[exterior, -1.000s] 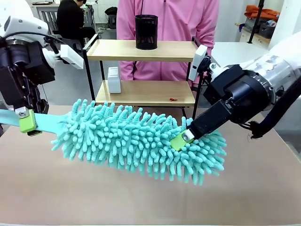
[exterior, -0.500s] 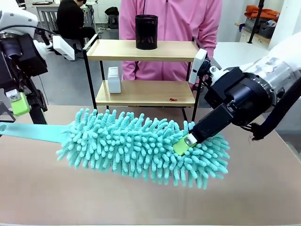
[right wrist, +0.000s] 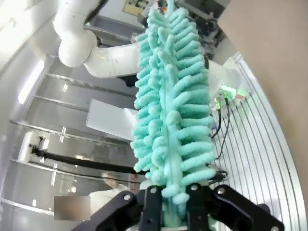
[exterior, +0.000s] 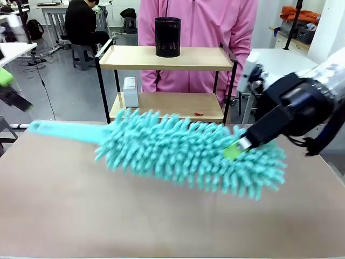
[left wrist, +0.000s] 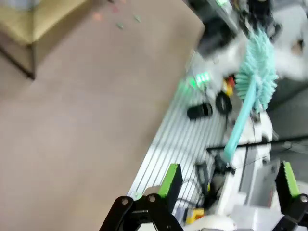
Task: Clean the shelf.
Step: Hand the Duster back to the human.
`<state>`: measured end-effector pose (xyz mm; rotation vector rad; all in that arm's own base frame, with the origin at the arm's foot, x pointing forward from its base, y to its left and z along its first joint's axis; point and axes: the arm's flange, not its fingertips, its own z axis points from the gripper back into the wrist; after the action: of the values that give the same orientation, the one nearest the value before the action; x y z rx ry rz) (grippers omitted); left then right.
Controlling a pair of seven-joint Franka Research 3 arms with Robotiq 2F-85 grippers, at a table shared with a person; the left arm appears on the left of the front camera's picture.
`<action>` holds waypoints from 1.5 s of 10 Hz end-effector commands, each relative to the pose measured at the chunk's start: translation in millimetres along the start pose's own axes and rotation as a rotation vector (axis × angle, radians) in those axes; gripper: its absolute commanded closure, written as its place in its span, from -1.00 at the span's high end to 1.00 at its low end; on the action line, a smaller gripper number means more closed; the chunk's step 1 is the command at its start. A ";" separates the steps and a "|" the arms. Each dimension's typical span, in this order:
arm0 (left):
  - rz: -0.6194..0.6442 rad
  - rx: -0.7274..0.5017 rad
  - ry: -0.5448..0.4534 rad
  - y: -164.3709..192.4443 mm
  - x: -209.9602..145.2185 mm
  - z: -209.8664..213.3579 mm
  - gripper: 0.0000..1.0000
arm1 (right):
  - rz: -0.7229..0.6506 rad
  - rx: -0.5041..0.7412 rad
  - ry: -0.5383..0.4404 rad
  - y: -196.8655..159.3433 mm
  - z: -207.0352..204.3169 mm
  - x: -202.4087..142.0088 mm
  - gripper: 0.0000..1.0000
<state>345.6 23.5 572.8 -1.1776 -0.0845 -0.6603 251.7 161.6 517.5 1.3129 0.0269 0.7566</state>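
At the far left edge of the front view, a green pad of the left gripper [exterior: 5, 78] shows as a blur; in its own wrist view the left gripper [left wrist: 230, 185] stands with its green-padded fingers [left wrist: 171, 179] spread wide apart and nothing between them. Across the middle of the frame stretches a turquoise chenille duster [exterior: 188, 154], its flat handle pointing toward the upper left and its shaggy head raised above the beige tabletop [exterior: 81, 210]. Behind it, at upper centre, stands the shelf [exterior: 167, 81], a two-tier rack of light boards in a black frame; a black mesh cup [exterior: 167, 36] sits on its top board, a small white box [exterior: 130, 91] at the left of its lower board. A person in a pink top [exterior: 197, 21] stands just beyond the shelf. At right, the right gripper [exterior: 236, 148] is clamped on the duster's head, its pads buried in the fringe; the right wrist view shows the fingers [right wrist: 152, 211] closed against the duster's spine.
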 end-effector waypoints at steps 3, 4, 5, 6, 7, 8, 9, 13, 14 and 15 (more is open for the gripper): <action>0.150 0.069 -0.912 42.6 -48.8 42.4 1.00 | 0.047 0.224 -0.410 44.0 122.5 -23.5 -1.00; 0.198 0.033 -0.957 66.1 -49.3 43.6 1.00 | 0.080 0.225 -0.562 46.7 147.2 -34.0 -1.00; 0.251 0.001 -0.944 91.9 -46.1 40.3 1.00 | 0.094 0.203 -0.761 43.2 173.9 -49.5 -1.00; 0.198 0.026 -0.658 59.3 -68.2 74.0 1.00 | 0.085 0.204 -0.888 35.6 193.5 -65.0 -0.72; 0.198 0.026 -0.658 59.3 -68.2 74.0 1.00 | 0.007 0.102 -1.020 22.9 209.2 -80.9 -0.72; 0.198 0.026 -0.658 59.3 -68.2 74.0 1.00 | -0.057 0.067 -1.084 7.6 221.3 -95.9 -0.72; 0.198 0.026 -0.658 59.3 -68.2 74.0 1.00 | -0.199 -0.010 -1.125 -14.9 231.3 -111.5 -0.72; 0.198 0.026 -0.658 59.3 -68.2 74.0 1.00 | -0.533 0.006 -1.170 -83.9 248.2 -156.9 -0.72; 0.198 0.026 -0.658 59.3 -68.2 74.0 1.00 | -0.574 0.025 -1.165 -93.2 248.2 -160.2 -0.72; 0.198 0.026 -0.658 59.3 -68.2 74.0 1.00 | -0.586 0.044 -1.158 -97.9 247.4 -161.1 -0.72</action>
<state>343.4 127.7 524.9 -1.3175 -0.5236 -0.0711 310.0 -168.1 446.2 1.4911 -0.5022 -0.5319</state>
